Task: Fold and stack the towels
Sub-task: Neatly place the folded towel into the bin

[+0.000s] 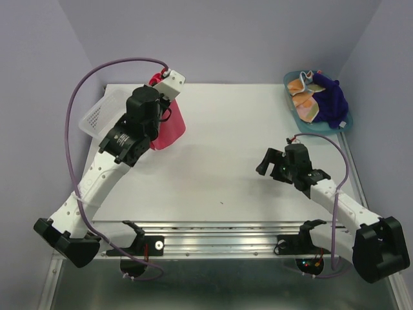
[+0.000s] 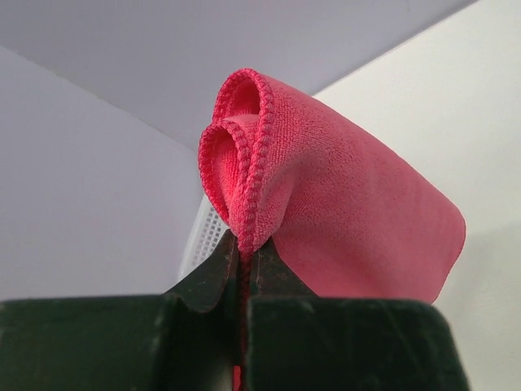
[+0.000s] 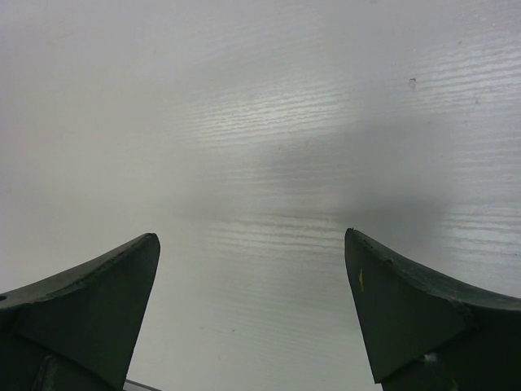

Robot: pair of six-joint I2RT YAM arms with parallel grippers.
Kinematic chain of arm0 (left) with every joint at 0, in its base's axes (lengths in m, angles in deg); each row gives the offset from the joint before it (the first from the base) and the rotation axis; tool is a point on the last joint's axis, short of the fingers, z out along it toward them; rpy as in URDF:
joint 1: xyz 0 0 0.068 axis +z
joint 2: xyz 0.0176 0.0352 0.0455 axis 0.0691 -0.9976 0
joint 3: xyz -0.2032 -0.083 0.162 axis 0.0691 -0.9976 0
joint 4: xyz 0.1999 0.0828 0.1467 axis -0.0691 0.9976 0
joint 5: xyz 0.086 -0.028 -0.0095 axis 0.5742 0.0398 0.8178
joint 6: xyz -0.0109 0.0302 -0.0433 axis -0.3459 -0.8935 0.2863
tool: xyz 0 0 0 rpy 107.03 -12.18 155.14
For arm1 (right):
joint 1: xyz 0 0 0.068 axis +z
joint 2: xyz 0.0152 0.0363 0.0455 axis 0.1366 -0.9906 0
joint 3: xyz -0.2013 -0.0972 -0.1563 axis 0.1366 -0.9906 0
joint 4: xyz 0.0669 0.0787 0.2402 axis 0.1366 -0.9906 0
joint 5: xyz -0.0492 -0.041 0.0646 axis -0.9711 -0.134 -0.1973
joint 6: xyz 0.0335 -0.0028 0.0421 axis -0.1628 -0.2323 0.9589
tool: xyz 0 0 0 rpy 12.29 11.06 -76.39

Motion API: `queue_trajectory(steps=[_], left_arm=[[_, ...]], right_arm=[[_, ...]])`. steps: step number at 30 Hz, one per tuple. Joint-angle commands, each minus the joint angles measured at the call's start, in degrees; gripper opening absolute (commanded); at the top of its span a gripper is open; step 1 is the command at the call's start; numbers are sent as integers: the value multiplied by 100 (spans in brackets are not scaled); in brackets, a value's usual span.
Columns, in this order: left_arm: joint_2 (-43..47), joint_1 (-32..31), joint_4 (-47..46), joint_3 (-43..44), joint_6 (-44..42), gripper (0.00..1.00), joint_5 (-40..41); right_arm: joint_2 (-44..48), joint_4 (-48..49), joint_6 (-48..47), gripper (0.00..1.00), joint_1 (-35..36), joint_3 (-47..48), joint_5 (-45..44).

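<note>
My left gripper (image 1: pixel 157 82) is shut on the bright pink-red towel (image 1: pixel 169 125) and holds it raised at the back left, so the cloth hangs down over the table. In the left wrist view the towel (image 2: pixel 342 212) bunches out of the closed gripper (image 2: pixel 242 244). The orange polka-dot towel (image 1: pixel 305 102) and the dark purple-blue towel (image 1: pixel 333 101) lie crumpled in the teal tray (image 1: pixel 292 82) at the back right. My right gripper (image 1: pixel 266 161) is open and empty, low over bare table at the right; it also shows in the right wrist view (image 3: pixel 252 236).
The white perforated basket (image 1: pixel 100 113) stands at the back left, partly behind my left arm; it also shows in the left wrist view (image 2: pixel 205 232). The white table (image 1: pixel 226 161) has a metal rail along its near edge. Grey walls close in the back and sides.
</note>
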Motion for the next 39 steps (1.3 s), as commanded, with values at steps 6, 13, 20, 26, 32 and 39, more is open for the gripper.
queue_trajectory(steps=[6, 13, 20, 26, 32, 39], left_arm=[[-85, 1123, -509, -230, -117, 0, -994], [-673, 1889, -658, -361, -38, 0, -1601], [-1298, 2206, -676, -309, 120, 0, -1769], [-1588, 2522, -764, -326, 200, 0, -2111], [-1747, 2602, -693, -116, 288, 0, -2199], [-1299, 2602, -553, -45, 428, 0, -2674]], right_arm=[[-199, 103, 38, 100, 26, -15, -345], [-358, 95, 47, 100, 26, 20, -424], [-455, 95, 56, 100, 26, 37, -477], [-490, 103, 56, 100, 35, 46, -521], [-595, 139, 56, 100, 35, 64, -547], [-560, 165, 56, 100, 26, 37, -486]])
